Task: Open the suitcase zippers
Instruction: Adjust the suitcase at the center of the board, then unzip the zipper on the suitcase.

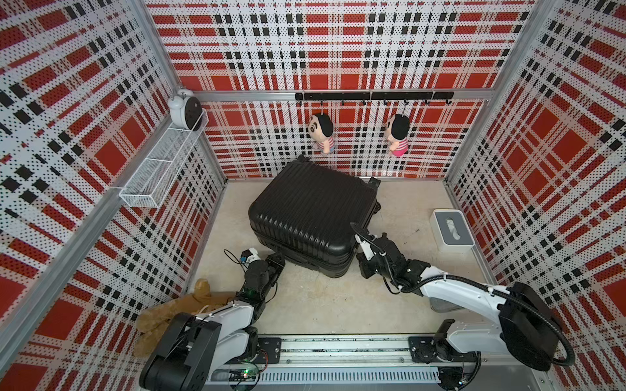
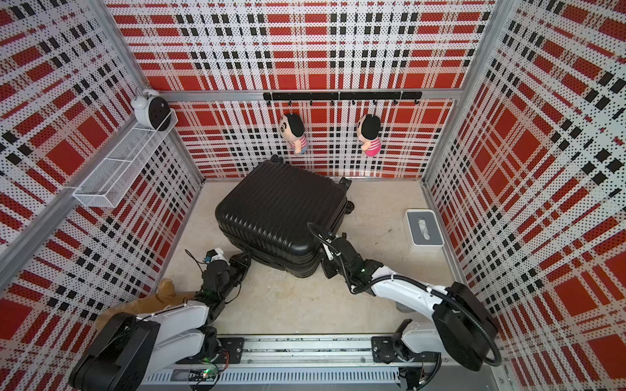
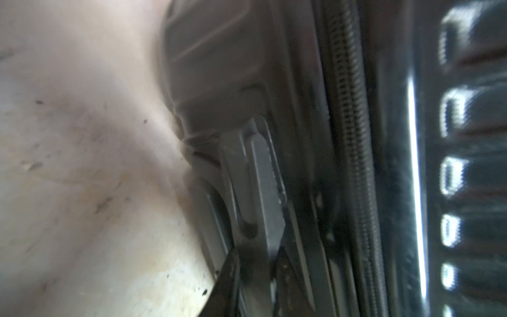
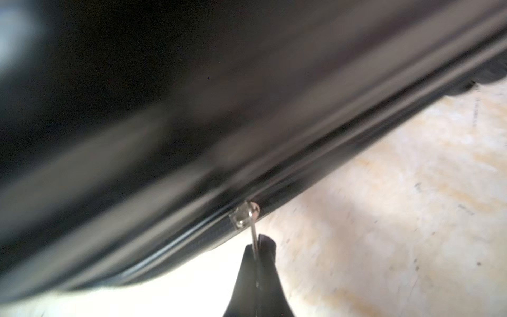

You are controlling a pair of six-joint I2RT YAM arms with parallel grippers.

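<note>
The black ribbed suitcase lies flat on the floor, its wheels toward the back wall. My left gripper is at its near left side. In the left wrist view it is shut on the suitcase's dark carry handle, beside the toothed zipper track. My right gripper is at the near right corner. In the right wrist view it is shut on the thin silver pull of a slider on the seam.
A grey and white tissue box stands on the floor at the right. A brown plush toy lies by the left arm's base. A wire basket and a clock hang on the left wall, two dolls on the back wall.
</note>
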